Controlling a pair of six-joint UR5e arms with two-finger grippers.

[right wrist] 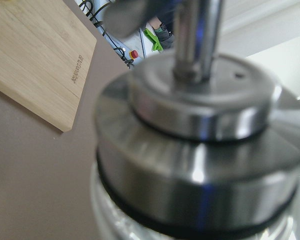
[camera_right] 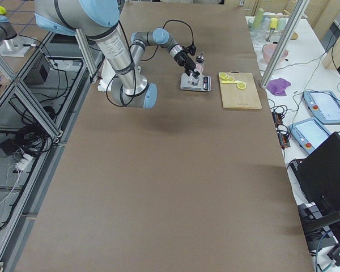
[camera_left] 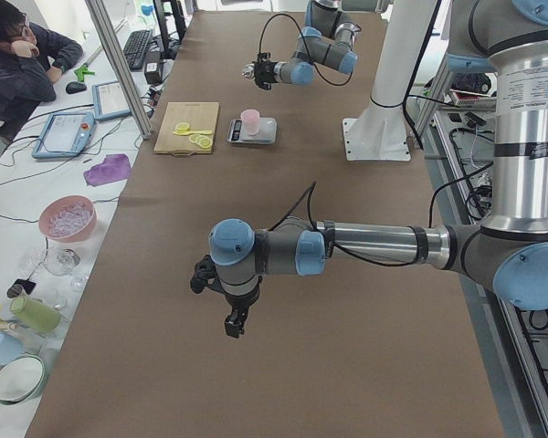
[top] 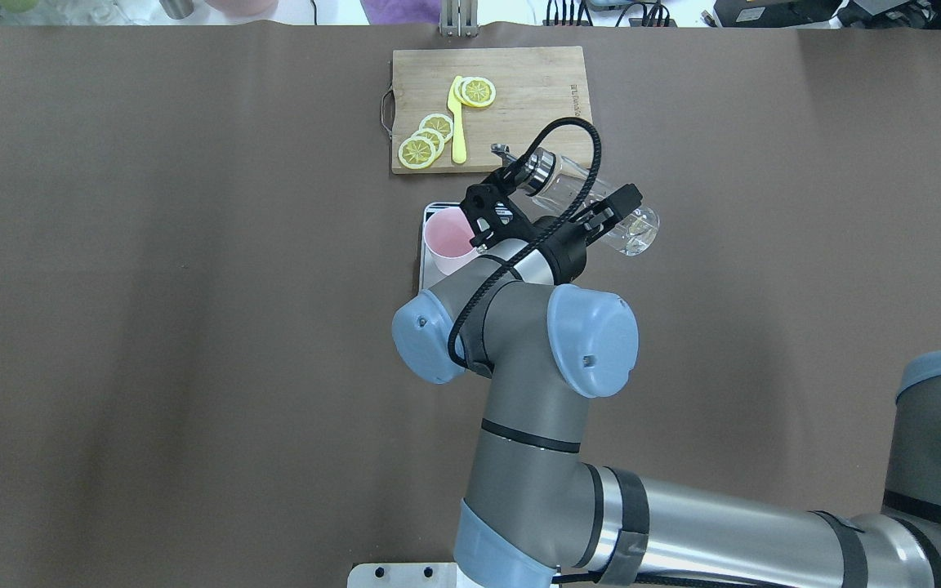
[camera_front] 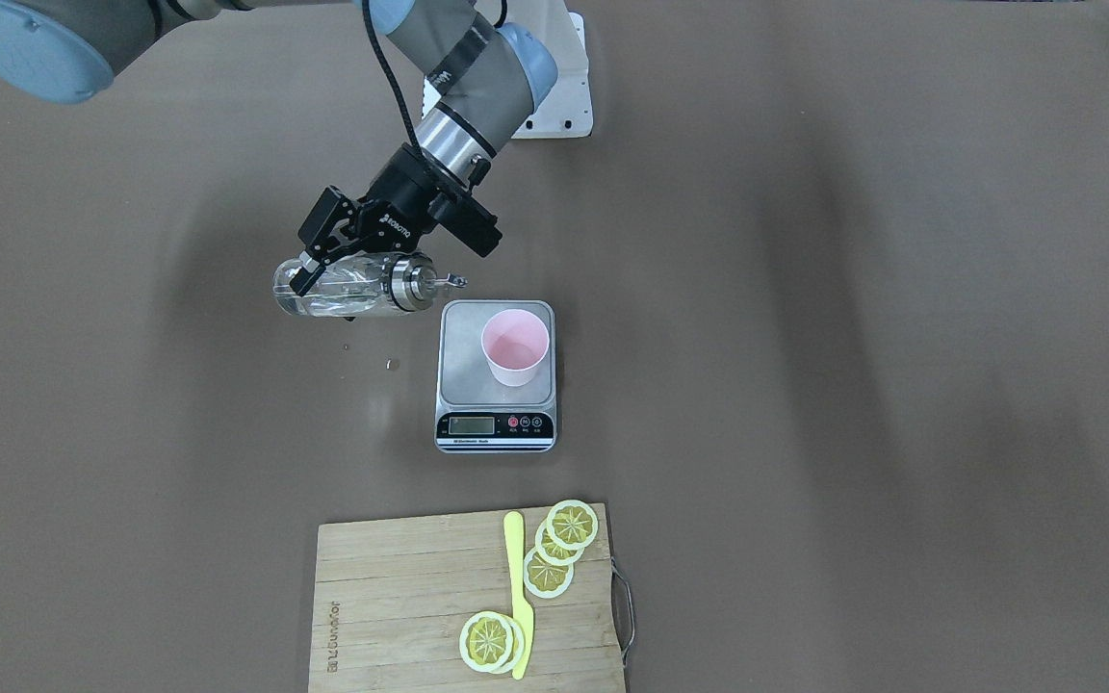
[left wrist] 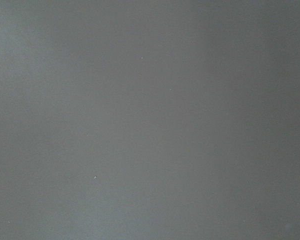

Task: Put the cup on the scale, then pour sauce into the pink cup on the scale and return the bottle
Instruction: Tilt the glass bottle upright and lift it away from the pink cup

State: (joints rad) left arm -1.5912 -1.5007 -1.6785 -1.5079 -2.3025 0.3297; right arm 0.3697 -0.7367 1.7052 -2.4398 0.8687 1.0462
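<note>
The pink cup [camera_front: 514,346] stands upright on the scale [camera_front: 463,371], on the right part of its steel platform. My right gripper [camera_front: 319,274] is shut on the clear glass bottle [camera_front: 352,289] and holds it about level above the table. Its silver spout [camera_front: 453,281] points at the scale's far left corner, short of the cup. A little clear sauce lies along the bottle's lower side. The bottle [top: 601,214] also shows in the overhead view, and its cap [right wrist: 190,150] fills the right wrist view. My left gripper [camera_left: 230,321] hangs over bare table far away; I cannot tell its state.
A wooden cutting board [camera_front: 400,597] with lemon slices [camera_front: 487,640] and a yellow knife [camera_front: 519,597] lies beyond the scale's display side. A small drop or speck [camera_front: 393,364] sits on the mat left of the scale. An operator [camera_left: 18,46] sits at a side table.
</note>
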